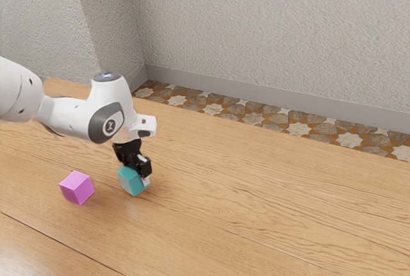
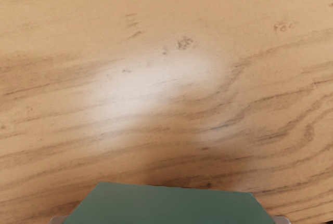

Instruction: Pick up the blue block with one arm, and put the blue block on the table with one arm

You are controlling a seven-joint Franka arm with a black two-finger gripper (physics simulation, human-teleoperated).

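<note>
My gripper [image 1: 136, 173] points down over the wooden table [image 1: 256, 205] and is shut on the teal-blue block [image 1: 132, 181]. One finger lies along the block's side toward the exterior view's right; the other is mostly hidden. In the wrist view, the block [image 2: 169, 205] fills the middle of the lower edge, and the tips of my gripper [image 2: 169, 220] show at its two sides. Whether the block's underside touches the table, I cannot tell.
A pink block [image 1: 77, 187] sits on the table a short way from the blue one, toward the exterior view's left. Beyond the table's far edge are a patterned floor [image 1: 250, 117] and a wall.
</note>
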